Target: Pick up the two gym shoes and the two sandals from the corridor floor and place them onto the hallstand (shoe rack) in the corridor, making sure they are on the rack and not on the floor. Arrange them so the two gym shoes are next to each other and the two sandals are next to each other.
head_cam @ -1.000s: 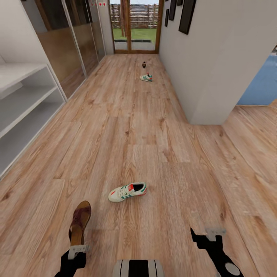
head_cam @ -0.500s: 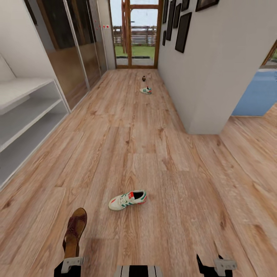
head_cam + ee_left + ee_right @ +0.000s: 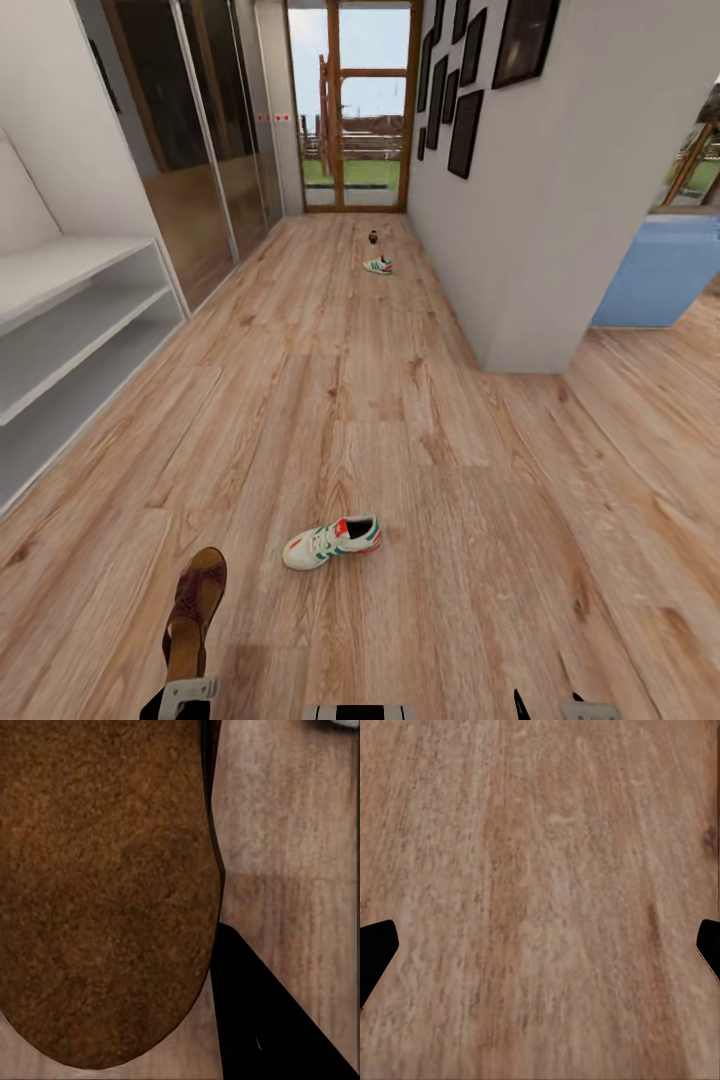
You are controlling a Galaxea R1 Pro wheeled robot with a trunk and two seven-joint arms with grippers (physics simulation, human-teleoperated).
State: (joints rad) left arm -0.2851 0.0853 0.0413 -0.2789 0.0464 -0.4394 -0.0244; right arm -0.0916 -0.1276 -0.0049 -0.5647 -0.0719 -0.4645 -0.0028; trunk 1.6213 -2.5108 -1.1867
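My left gripper [image 3: 187,692] at the bottom left is shut on the heel end of a dark brown sandal [image 3: 196,608], which points forward just above the corridor floor [image 3: 360,400]. In the left wrist view the sandal's sole [image 3: 105,885] is very close, with one black finger [image 3: 262,1020] beside it. A white gym shoe [image 3: 332,541] with green stripes lies on the planks just ahead. Far down the corridor lie the second gym shoe [image 3: 378,265] and a small dark sandal [image 3: 373,237]. My right gripper [image 3: 540,952] is open over bare planks.
A pale two-tier open shelf unit [image 3: 70,330] runs along the left wall, its upper part cut off. Mirrored sliding doors [image 3: 190,170] follow it. A white wall corner [image 3: 520,340] juts in on the right, with a blue block [image 3: 655,270] behind it. A glass door [image 3: 355,110] ends the corridor.
The head view has tilted upward, so the floor things and both arms sit lower in the picture. The sandal stays in my left gripper, and the shoes on the floor have not moved.
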